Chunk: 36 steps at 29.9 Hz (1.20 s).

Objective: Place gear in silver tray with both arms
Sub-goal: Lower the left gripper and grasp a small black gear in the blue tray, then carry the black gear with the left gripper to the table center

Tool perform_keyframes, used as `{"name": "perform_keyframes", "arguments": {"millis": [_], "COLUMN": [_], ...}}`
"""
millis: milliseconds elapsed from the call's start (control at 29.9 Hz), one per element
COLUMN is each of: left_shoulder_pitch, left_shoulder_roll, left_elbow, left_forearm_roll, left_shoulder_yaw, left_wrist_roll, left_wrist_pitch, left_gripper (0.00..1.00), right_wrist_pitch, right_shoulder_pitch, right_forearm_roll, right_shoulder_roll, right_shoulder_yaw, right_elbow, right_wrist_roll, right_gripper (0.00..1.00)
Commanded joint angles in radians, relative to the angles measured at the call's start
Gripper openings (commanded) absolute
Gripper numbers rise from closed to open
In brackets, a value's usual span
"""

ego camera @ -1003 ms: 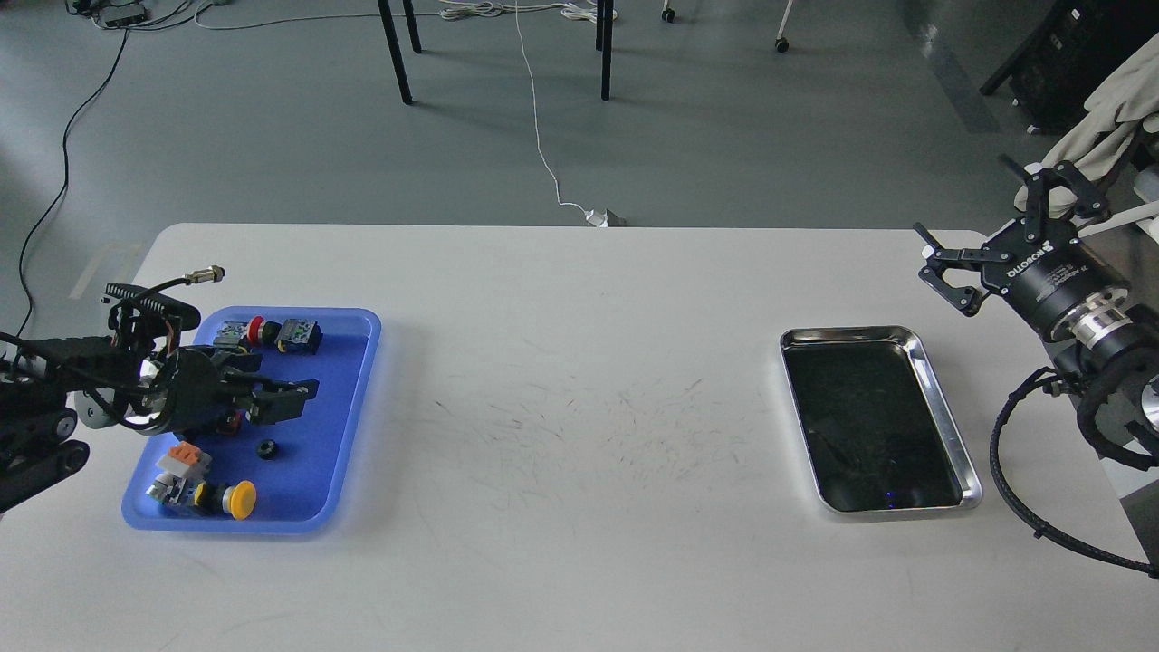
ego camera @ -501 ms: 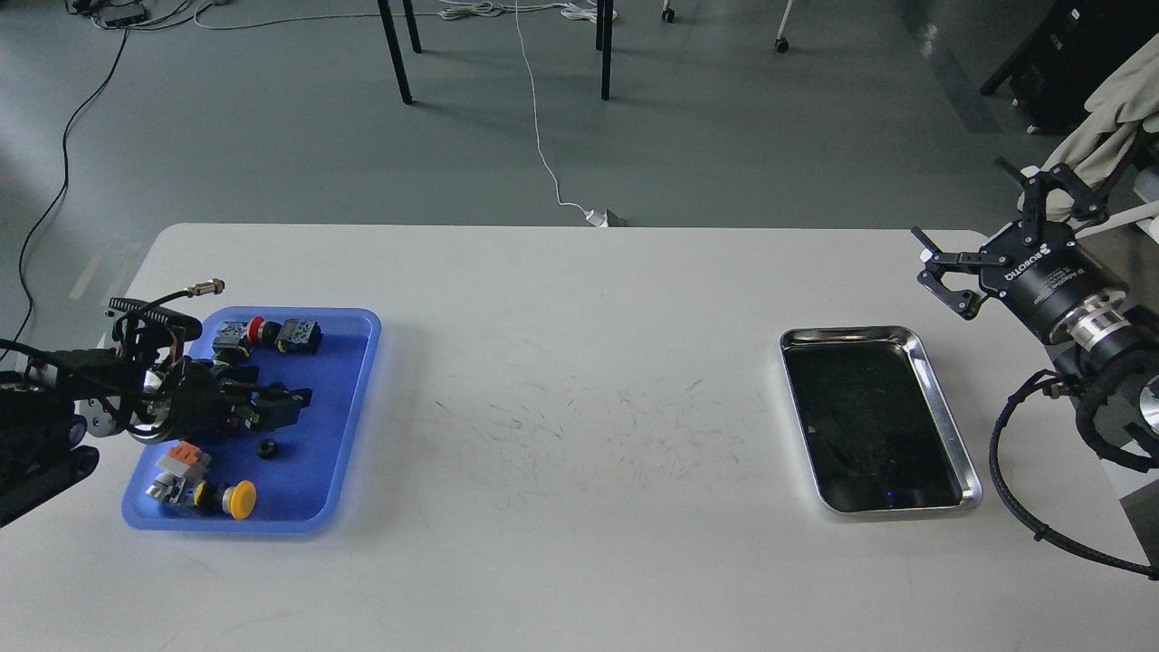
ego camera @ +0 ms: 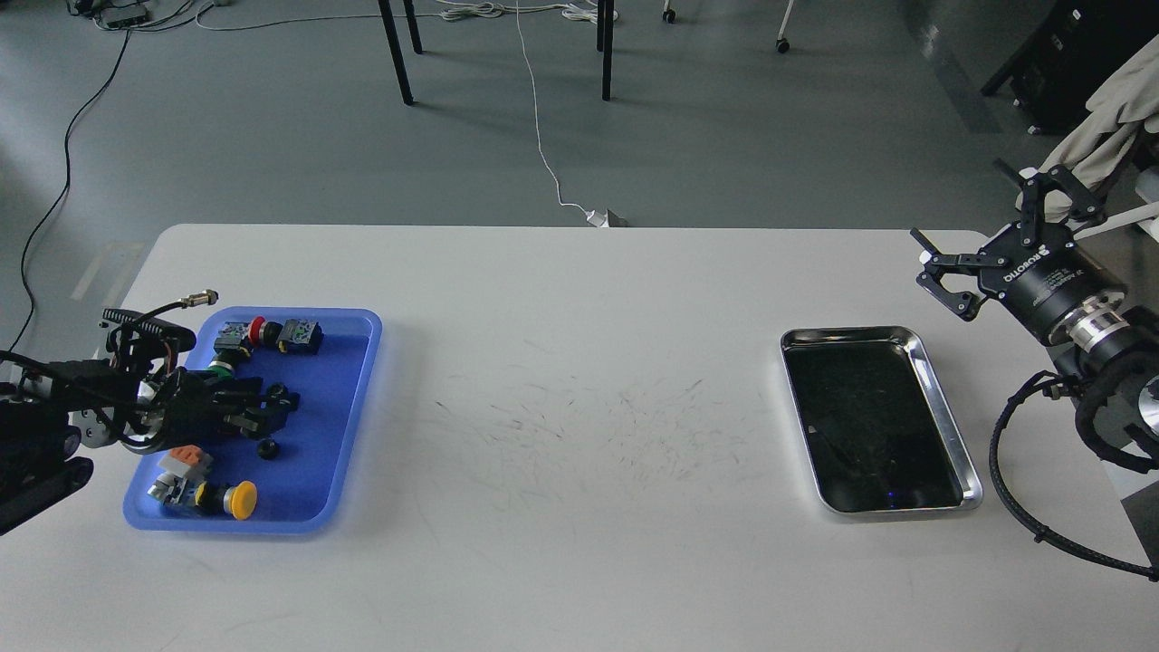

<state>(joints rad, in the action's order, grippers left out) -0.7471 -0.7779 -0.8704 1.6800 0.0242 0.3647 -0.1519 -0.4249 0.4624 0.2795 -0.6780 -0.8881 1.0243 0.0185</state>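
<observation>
Left gripper point(ego camera: 272, 409) now lower in blue tray point(ego camera: 353, 398), just above small black gear point(ego camera: 266, 448), jaws unclear, right gripper point(ego camera: 991, 231) wide open, holding nothing, at 1 o'clock from shiny silver tray point(ego camera: 942, 398).

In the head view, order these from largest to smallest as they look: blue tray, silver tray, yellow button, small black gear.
1. Blue tray
2. Silver tray, somewhat smaller
3. Yellow button
4. Small black gear, smallest

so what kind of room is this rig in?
Probably a robotics lab or workshop. A white table holds a blue tray of push buttons and small electrical parts plus an empty silver tray. Behind it, loose cables cross a bare grey floor.
</observation>
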Motion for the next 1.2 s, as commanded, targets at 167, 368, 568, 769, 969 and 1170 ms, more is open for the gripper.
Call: {"name": "perform_keyframes", "arguments": {"millis": [167, 368, 568, 769, 969, 1170], "left_shoulder_pitch": [-0.005, -0.021, -0.127, -0.288, -0.359, -0.356], "left_shoulder_roll": [-0.003, -0.009, -0.104, -0.242, -0.245, 0.023], "left_elbow": [0.001, -0.007, -0.131, -0.427, -0.674, -0.685], "left_forearm_roll": [-0.003, -0.010, -0.011, -0.013, -0.014, -0.002], "left_shoulder_yaw": [-0.007, 0.003, 0.006, 0.011, 0.040, 0.040], "left_wrist_roll": [0.000, 0.003, -0.001, -0.050, -0.165, -0.277], "left_wrist_pitch": [0.000, -0.001, -0.011, -0.092, -0.150, -0.147], "left_gripper": [0.13, 0.13, 0.13, 0.13, 0.13, 0.13], "right_wrist_pitch": [0.000, 0.000, 0.000, 0.000, -0.002, 0.001], "right_shoulder_pitch": [0.001, 0.002, 0.005, 0.005, 0.004, 0.004], "right_forearm_roll": [0.000, 0.000, 0.000, 0.000, 0.000, 0.000], "right_shoulder_roll": [0.000, 0.000, -0.002, -0.015, -0.046, -0.075], "right_shoulder_yaw": [0.000, 0.000, 0.000, -0.002, -0.003, -0.003], "right_elbow": [0.000, 0.000, 0.002, 0.002, 0.000, -0.001], "right_wrist_roll": [0.000, 0.000, -0.002, -0.003, -0.003, -0.003], "right_gripper": [0.99, 0.99, 0.99, 0.99, 0.99, 0.99]}}
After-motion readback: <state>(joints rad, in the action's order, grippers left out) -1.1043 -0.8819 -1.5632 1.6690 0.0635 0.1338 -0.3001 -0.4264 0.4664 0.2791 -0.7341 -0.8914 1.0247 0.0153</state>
